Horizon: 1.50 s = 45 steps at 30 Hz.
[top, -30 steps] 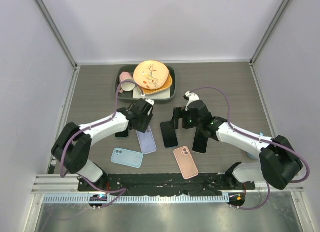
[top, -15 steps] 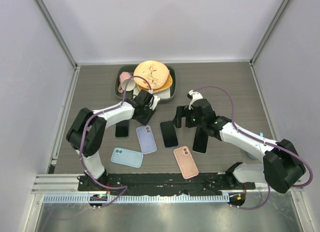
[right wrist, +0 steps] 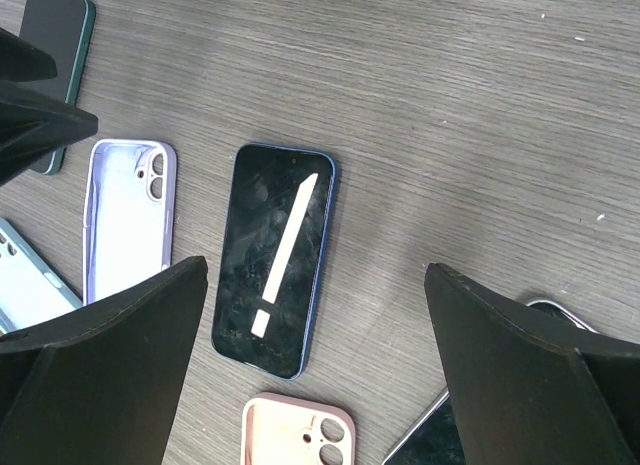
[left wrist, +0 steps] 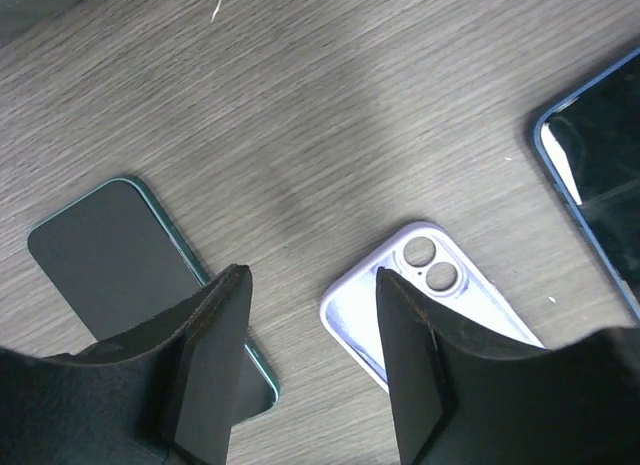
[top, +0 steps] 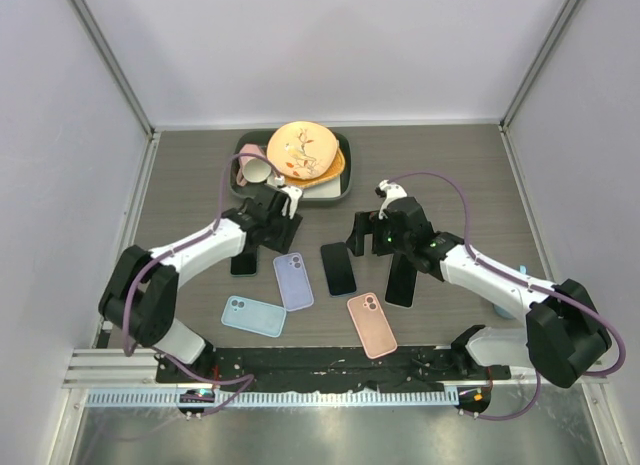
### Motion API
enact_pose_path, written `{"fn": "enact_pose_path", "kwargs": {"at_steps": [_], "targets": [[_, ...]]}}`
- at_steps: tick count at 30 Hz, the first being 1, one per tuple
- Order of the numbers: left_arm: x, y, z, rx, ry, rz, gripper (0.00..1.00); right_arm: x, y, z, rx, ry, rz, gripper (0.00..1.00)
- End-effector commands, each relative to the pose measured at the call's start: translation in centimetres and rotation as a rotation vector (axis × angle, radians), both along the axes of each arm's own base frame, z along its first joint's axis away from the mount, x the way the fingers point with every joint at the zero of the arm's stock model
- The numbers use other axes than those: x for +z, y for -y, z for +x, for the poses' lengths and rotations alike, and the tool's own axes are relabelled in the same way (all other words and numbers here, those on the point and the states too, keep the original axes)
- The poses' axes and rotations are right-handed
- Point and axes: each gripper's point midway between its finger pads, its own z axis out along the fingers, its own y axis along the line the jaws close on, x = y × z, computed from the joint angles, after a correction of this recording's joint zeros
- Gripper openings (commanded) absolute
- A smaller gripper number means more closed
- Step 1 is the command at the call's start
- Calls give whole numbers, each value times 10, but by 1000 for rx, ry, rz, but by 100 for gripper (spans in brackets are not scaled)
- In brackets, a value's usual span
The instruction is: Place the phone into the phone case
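The blue phone (right wrist: 275, 257) lies screen-up on the table (right wrist: 480, 105), just beside the empty lilac case (left wrist: 430, 305). The left tool (left wrist: 312, 285) hangs half open, holding nothing, between the case and a green phone (left wrist: 110, 255). The right tool (right wrist: 315, 270) gapes wide, empty, above the blue phone.

A tray (top: 341, 192), three phones (top: 243, 258) (top: 339, 268) (top: 401, 283), a purple case (top: 293, 280), a blue case (top: 254, 315) and a pink case (top: 371, 324) lie on the wood tabletop (top: 450, 165).

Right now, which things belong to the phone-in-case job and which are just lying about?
For the job: left phone, middle phone, right phone, lilac case, light blue case, pink case.
Just lying about: tray, plates, cup.
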Motion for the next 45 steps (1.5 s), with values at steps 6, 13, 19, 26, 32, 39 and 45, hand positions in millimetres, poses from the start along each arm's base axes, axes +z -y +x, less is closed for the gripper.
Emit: {"fn": "enact_pose_path", "kwargs": {"at_steps": [6, 13, 19, 26, 32, 39, 45], "targets": [[-24, 27, -15, -102, -149, -102, 54, 9, -3, 4, 15, 28, 13, 96], [-47, 30, -23, -99, -273, -71, 47, 10, -3, 4, 14, 26, 10, 96], [-57, 26, -23, -55, -338, -23, 15, 8, -2, 7, 8, 29, -5, 96], [-33, 9, -9, 151, -214, -23, 0, 9, -7, 9, 25, 26, 4, 96], [-8, -18, -6, 322, -97, 6, 0, 14, -7, 11, 28, 40, 7, 96], [6, -38, -12, 420, -42, -12, 0, 10, -10, 10, 41, 29, 11, 96], [19, -44, -28, 446, -37, -44, 0, 11, -12, 9, 46, 28, 20, 96]]}}
